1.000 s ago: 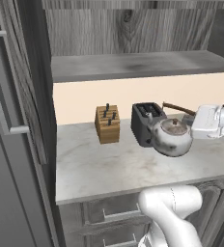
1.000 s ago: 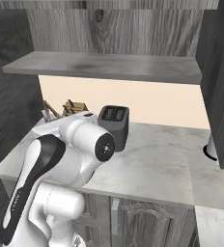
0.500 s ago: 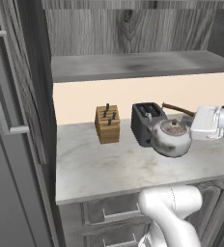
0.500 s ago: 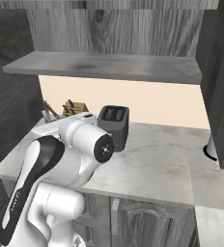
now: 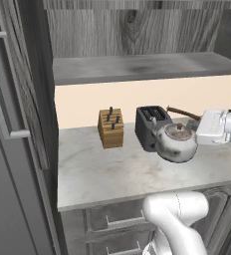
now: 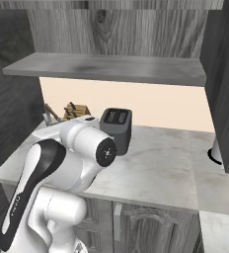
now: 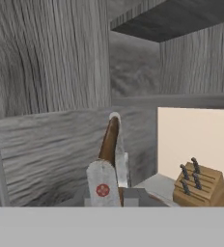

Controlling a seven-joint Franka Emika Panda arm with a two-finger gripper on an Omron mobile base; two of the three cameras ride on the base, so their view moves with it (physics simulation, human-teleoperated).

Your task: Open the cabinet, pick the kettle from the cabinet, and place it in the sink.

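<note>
arm: white arm base (image 5: 174,214) low in the left base view; big white and dark elbow (image 6: 62,163) fills the near left of the right base view
drawers: grey drawers (image 5: 115,224) under the counter edge, small horizontal handles, just behind the arm base
counter: grey marble counter (image 5: 117,172); same slab runs right in the right base view (image 6: 161,173)
gripper: gripper (image 5: 199,130) reaches in from the right at counter height; fingers clamped together on the kettle's brown handle, seen close in the hand view (image 7: 109,144)
kettle: kettle (image 5: 176,143) held in the air, silver body hanging left of the hand, low over the counter, just in front of the toaster; handle sticks back toward the hand; not in the sink
toaster: dark toaster (image 5: 148,124) on the counter right behind the kettle, slots up; also in the right base view (image 6: 116,129) past the elbow
knife block: wooden knife block (image 5: 110,128) left of the toaster, near the wall, dark knife handles up; at lower right of the hand view (image 7: 201,185)
cabinet door: open door (image 5: 23,99) at left, long silver bar handle, edge toward camera
cabinet: dark wood-grain cabinet (image 5: 137,67) above the counter, bottom shelf bare, back panel behind it; right side panel in the right base view (image 6: 225,74)
wall: cream backsplash (image 5: 152,97) between shelf and counter
</note>
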